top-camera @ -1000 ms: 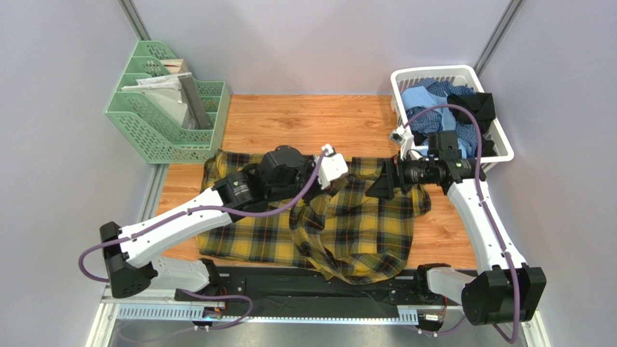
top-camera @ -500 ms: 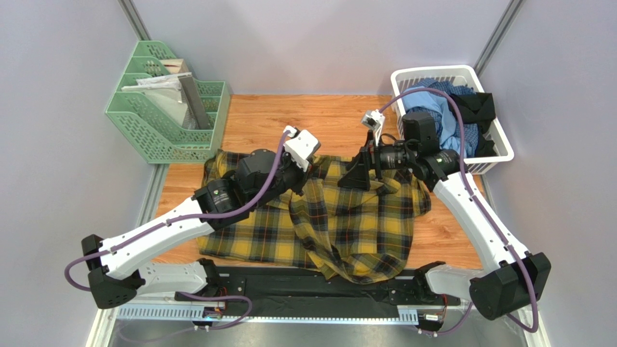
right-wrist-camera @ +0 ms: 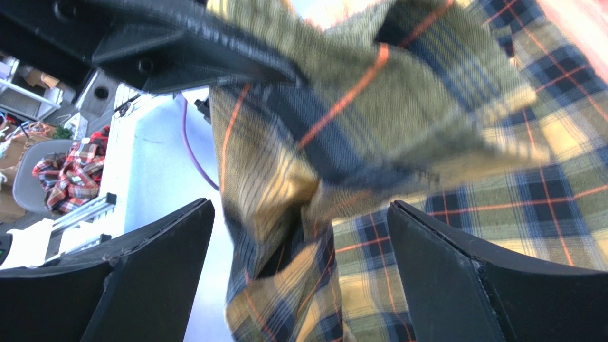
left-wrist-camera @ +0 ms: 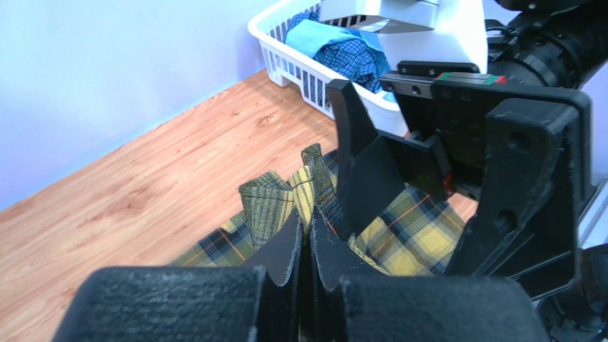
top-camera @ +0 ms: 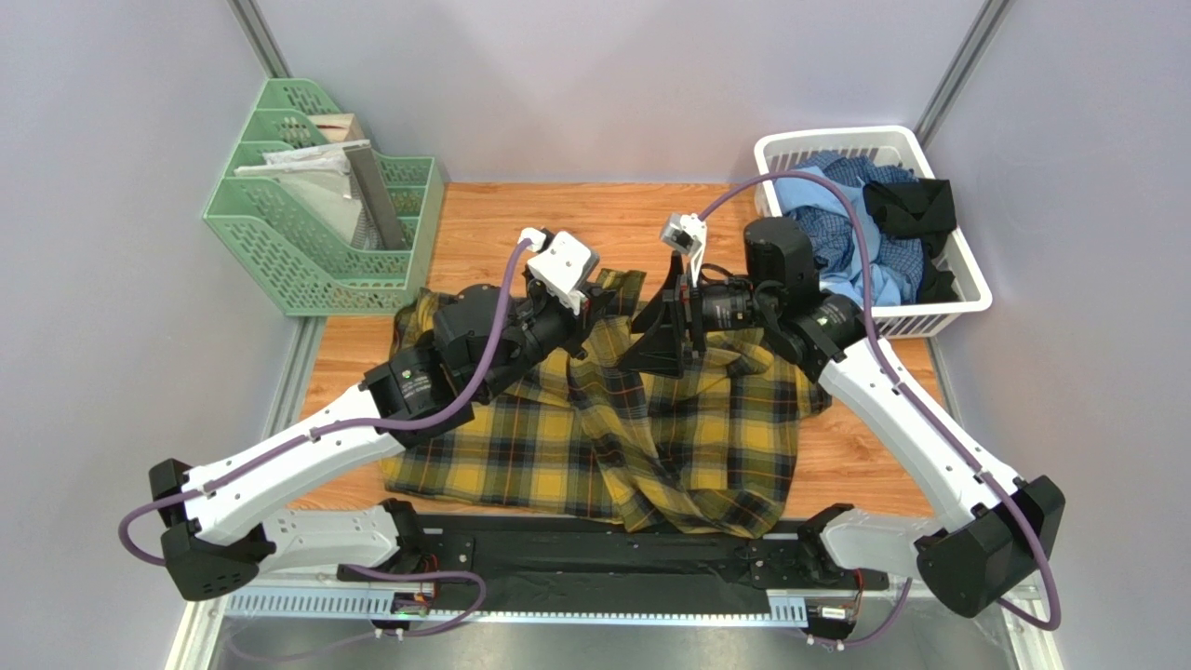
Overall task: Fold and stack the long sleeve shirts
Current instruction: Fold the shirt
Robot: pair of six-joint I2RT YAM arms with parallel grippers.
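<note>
Two grippers face each other over the mustard-yellow and black plaid flannel shirt, which lies crumpled mid-table, its long axis running 9 to 3 o'clock. The left gripper is pressed together, pinching a raised fold at the shirt's 12 o'clock edge — the right gripper stands spread, astride that fold.

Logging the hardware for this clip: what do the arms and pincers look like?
The left arm and right arm have white links, black joint housings and bases, each trailed by a purple cable. A white camera block sits at each wrist. The left pincer and right pincer are black with wedge-shaped fingers; a red-green strip marks the right one's body.
</note>
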